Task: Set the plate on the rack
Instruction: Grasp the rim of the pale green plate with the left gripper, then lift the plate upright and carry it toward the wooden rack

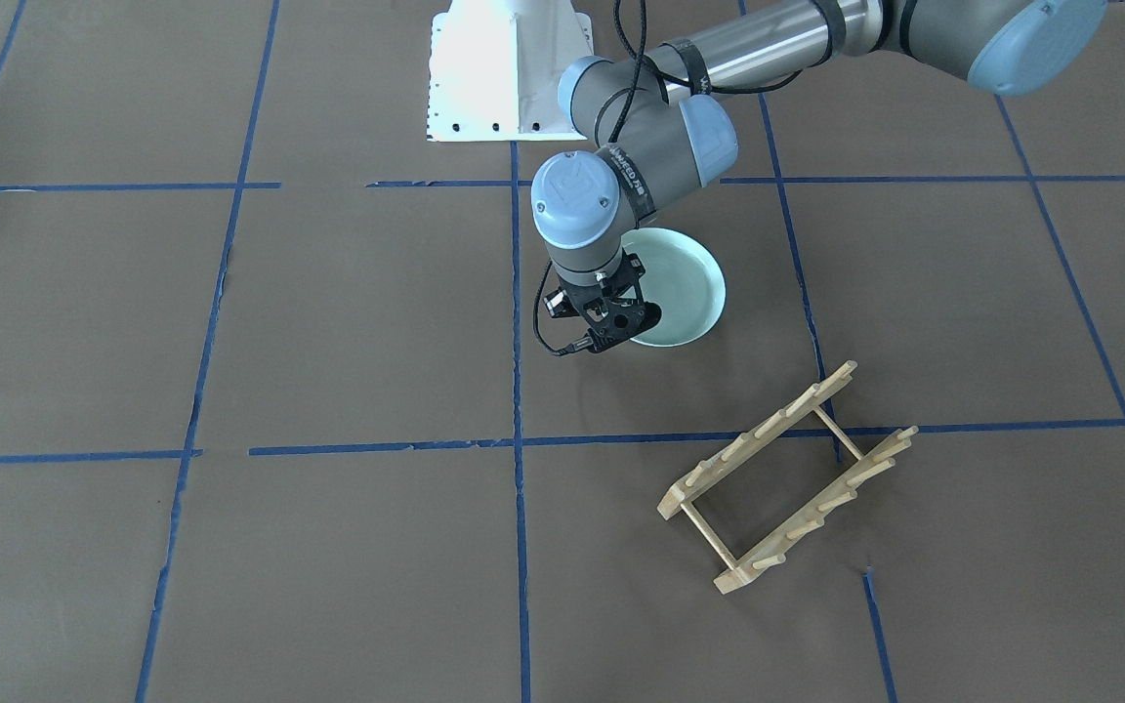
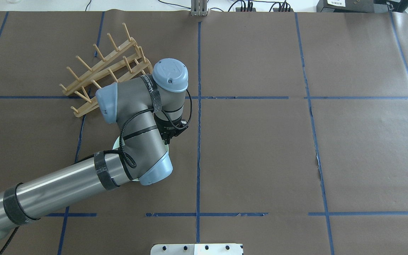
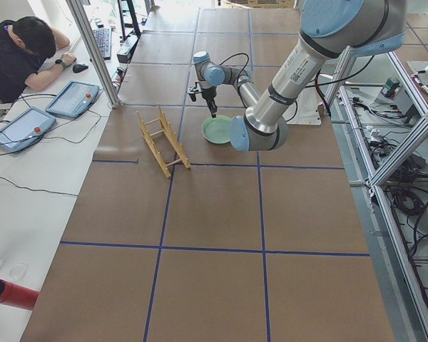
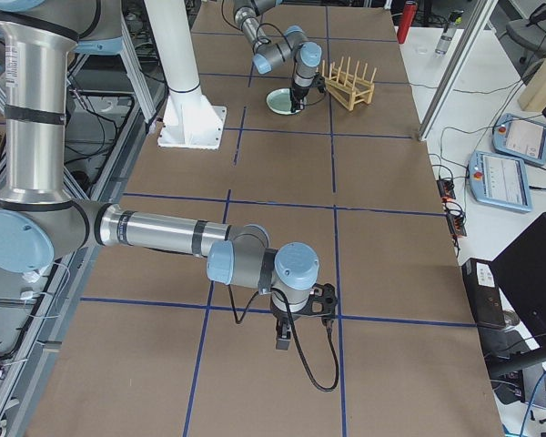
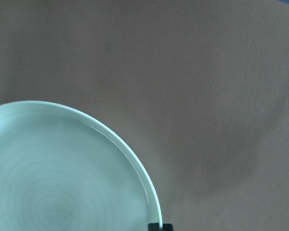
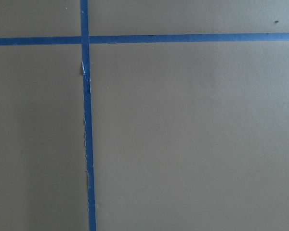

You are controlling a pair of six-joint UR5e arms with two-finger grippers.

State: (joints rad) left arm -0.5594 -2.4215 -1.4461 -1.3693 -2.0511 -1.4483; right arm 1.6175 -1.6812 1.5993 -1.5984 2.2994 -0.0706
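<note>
The left gripper is closed on the rim of the plate: it points down at the edge of the plate (image 1: 689,283), and the left wrist view shows the dark fingertips (image 5: 156,226) right at the rim, almost together. The plate is round and pale mint green, with a low raised rim that catches a bright line of light and faint concentric rings across its floor. It lies flat on the brown paper-covered table (image 1: 328,322), close to the robot's base and just on the robot's left of a blue tape line (image 1: 517,391). The left arm's wrist joints hide the part of the plate nearest the base. The rack (image 1: 785,475), of light wood with two parallel rails of upright pegs joined by two thin dowels, stands on the table apart from the plate, farther from the robot and further to its left, set at an angle to the tape grid. The right gripper (image 4: 302,320) hangs low over a tape crossing well away from both; its jaw state cannot be told.
</note>
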